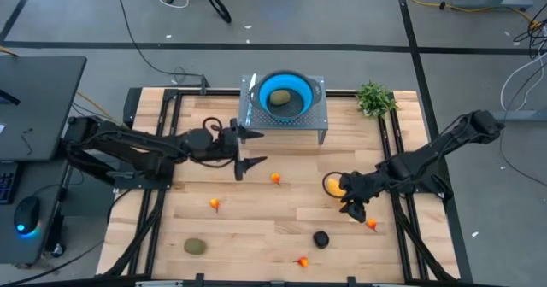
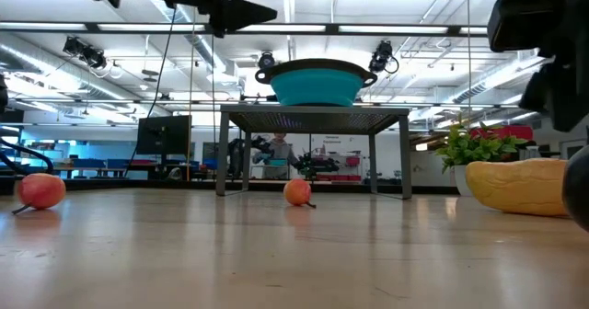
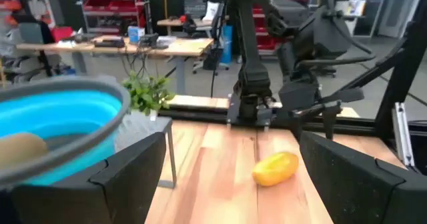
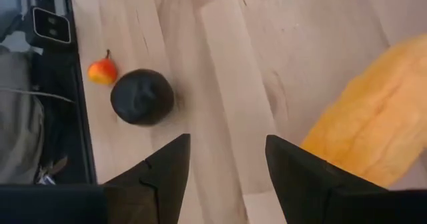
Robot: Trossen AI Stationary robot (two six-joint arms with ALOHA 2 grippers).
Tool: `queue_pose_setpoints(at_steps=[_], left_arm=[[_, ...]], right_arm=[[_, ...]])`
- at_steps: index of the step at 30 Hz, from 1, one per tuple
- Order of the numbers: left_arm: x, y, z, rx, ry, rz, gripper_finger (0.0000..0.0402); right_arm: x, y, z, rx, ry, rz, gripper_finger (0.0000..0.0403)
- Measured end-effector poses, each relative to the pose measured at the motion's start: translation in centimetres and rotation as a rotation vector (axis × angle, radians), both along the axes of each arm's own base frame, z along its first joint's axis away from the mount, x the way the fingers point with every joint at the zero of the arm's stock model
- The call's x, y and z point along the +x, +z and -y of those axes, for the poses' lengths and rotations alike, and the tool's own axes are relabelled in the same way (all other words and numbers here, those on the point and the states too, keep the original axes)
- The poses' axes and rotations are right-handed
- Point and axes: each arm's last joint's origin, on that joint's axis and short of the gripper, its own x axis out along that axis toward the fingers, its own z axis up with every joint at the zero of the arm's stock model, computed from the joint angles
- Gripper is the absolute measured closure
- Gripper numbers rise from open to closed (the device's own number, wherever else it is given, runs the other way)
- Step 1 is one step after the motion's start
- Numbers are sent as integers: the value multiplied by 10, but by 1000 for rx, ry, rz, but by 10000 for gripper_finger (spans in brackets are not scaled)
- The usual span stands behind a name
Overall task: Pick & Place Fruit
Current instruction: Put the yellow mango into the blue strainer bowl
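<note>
Wooden table [image 1: 256,219] viewed from above. At its far edge a grey metal stand [image 1: 320,116] carries a blue bowl [image 1: 286,89] containing one olive-green oval fruit [image 1: 279,99]. A leafy green plant [image 1: 374,99] sits at the far right corner.

Left gripper [image 1: 252,148] is just in front of the stand, fingers spread wide, empty. Right gripper [image 1: 349,198] is at the table's right, beside the yellow oblong fruit [image 1: 334,184].

On the tabletop: a second olive-green fruit [image 1: 196,246] near left, a black round fruit [image 1: 320,238], and four small orange-red fruits [image 1: 275,178], [image 1: 214,204], [image 1: 372,224], [image 1: 302,260].
</note>
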Motion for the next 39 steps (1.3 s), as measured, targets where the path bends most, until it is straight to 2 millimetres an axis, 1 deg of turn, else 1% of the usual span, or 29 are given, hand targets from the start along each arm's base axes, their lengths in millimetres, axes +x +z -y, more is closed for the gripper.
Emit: queue_pose_setpoints(at_steps=[4,9,14,18,21,25,34,39], left_arm=[[-2,-3,15,-17,3,-33,45],[-7,-8,31,-4,56,-86,45],[-10,-9,43,15,88,-94,45],[-11,-9,45,18,98,-94,45],[-11,-9,45,22,100,-99,45],[-9,-12,45,61,97,-117,45],[-4,-18,46,76,107,-136,45],[-4,-18,46,90,111,-133,45]], right_arm=[[-1,0,0,11,-20,-6,198],[-1,-1,3,0,-36,-31,196],[-4,-4,10,-30,-56,-85,172],[-2,-5,16,-41,-80,-92,144],[0,-4,19,-39,-93,-80,133],[0,-5,22,-56,-109,-83,130],[1,-7,27,-125,-157,-83,130],[6,-15,24,-151,-159,-104,130]])
